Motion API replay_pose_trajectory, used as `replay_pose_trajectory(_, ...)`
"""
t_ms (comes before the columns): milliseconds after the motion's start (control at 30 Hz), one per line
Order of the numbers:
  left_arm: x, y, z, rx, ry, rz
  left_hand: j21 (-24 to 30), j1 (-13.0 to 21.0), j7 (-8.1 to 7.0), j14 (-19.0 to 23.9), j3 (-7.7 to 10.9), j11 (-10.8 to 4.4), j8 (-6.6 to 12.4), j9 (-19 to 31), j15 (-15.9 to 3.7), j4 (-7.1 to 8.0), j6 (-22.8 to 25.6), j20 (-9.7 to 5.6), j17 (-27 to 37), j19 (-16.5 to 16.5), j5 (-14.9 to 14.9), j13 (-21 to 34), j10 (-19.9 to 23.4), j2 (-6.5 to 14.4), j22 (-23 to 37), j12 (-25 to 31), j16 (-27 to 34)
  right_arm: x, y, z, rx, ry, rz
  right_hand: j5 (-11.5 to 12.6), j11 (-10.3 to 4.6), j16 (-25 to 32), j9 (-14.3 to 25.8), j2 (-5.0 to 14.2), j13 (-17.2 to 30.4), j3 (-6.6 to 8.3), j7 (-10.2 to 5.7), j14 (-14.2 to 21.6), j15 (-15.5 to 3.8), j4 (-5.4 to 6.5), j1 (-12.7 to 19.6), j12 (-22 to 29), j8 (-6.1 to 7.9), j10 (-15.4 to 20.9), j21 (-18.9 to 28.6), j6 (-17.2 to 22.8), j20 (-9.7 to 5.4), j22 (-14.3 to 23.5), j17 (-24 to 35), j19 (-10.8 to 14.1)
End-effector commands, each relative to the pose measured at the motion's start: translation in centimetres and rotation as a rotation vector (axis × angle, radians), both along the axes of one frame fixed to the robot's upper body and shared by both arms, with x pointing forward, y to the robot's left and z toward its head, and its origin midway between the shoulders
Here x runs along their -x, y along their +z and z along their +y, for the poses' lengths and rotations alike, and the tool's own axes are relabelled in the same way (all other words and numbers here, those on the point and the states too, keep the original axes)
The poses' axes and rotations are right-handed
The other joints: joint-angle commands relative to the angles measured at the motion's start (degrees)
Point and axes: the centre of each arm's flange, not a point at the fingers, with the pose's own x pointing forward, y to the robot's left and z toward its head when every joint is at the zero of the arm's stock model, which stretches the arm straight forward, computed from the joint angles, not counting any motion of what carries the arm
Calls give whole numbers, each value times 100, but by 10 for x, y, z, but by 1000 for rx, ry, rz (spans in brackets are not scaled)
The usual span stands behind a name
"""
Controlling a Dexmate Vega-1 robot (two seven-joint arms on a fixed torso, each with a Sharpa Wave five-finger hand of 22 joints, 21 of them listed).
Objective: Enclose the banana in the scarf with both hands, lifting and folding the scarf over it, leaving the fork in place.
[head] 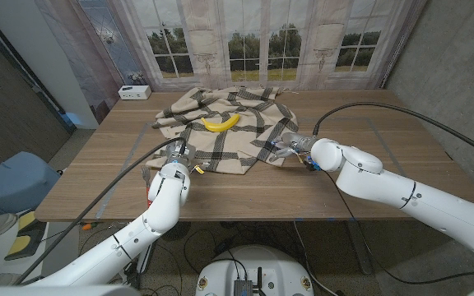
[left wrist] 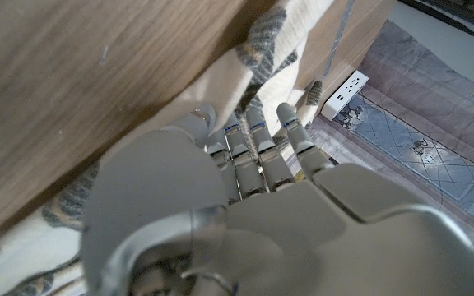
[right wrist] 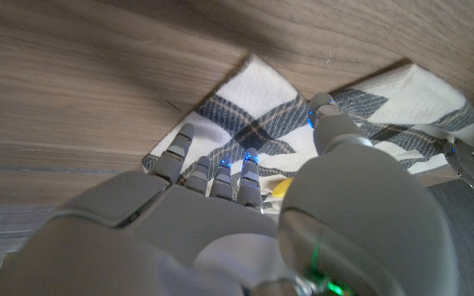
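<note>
— Head view, fingers? 
— Left hand [head: 177, 154] at scarf [head: 220, 131] near-left edge, fingers curled onto the cloth; grip itself not clear from here. Right hand [head: 288, 148] at scarf's right corner, fingers bent, touching fabric. Banana [head: 220, 123] lying on scarf's middle, yellow, curved, smooth. Scarf cream with dark plaid, rumpled, spread on wooden table [head: 369, 177]. White power strip [head: 133, 92] beyond scarf's far-left side.

— Left wrist view? 
— Grey segmented fingers [left wrist: 257, 140] close together, tips pressed against scarf [left wrist: 220, 78] hem; soft knit, folded edge. Held or only touched: cannot tell.

— Right wrist view? 
— Fingers [right wrist: 220, 177] slightly apart, tips on scarf [right wrist: 253, 123] corner, thumb held open. Woven plaid, pointed corner flat on wood grain. Pinch not confirmed.
</note>
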Motion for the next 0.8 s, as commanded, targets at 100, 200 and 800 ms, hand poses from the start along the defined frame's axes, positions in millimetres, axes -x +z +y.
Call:
replay_pose_trajectory(100,14,19,-11,6,-71,-94,41,17,62,64,116,-48,81,91,-381,31,11,-54,31,48,10,37,146,51,6,46,33,-9,-13,4,61,-71,-14,137,-60,126,16,107,29,36,-21,126,-97,-13,204,108,72,169,83,183,-69,13,10,126)
replay_pose_trajectory(200,18,20,-10,14,-74,-102,48,12,53,71,147,-40,104,120,-382,45,2,-57,29,50,9,47,149,39,6,43,30,-13,-15,5,68,-85,-27,197,-83,205,15,191,25,44,-34,347,-218,-29,363,167,87,350,145,292,-139,13,9,306)
replay_pose_trajectory(800,33,23,3,82,-82,-138,77,-20,76,111,280,-54,234,254,-386,100,2,-71,20,55,6,96,186,3,2,36,19,-34,-39,2,132,-191,-164,221,-315,1247,15,605,105,-429,-222,2652,-1334,-7,1436,830,526,2901,419,2885,-561,57,473,1610)
